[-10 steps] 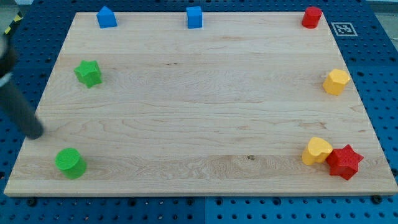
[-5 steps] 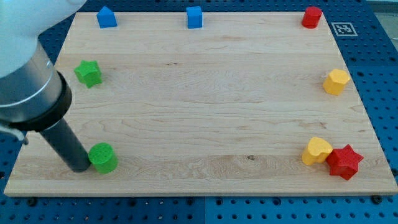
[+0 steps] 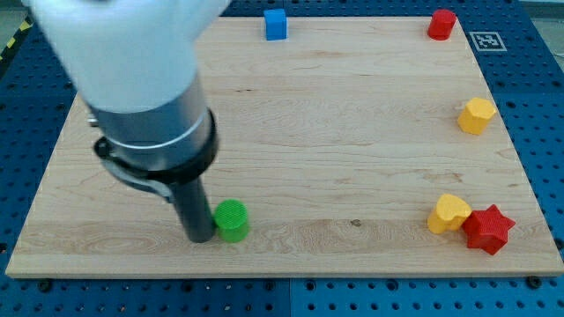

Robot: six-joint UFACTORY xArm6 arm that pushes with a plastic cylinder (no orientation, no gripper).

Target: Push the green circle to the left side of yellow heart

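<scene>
The green circle [image 3: 233, 220] lies on the wooden board [image 3: 335, 132] near its bottom edge, left of centre. My tip [image 3: 199, 236] touches the circle's left side. The yellow heart [image 3: 448, 214] lies far to the view's right, near the bottom right corner, touching the red star [image 3: 488, 229] on its right. The arm's wide body covers the upper left of the board and hides the blocks there.
A blue block [image 3: 276, 25] stands at the top edge, centre. A red block [image 3: 441, 24] stands at the top right. A yellow block [image 3: 476, 115] stands by the right edge. The board lies on a blue perforated table [image 3: 542, 106].
My tip has slid to the view's right along the bottom of the board, pushing the green circle rightward with it. The arm's body now covers the green star and the blue block at top left.
</scene>
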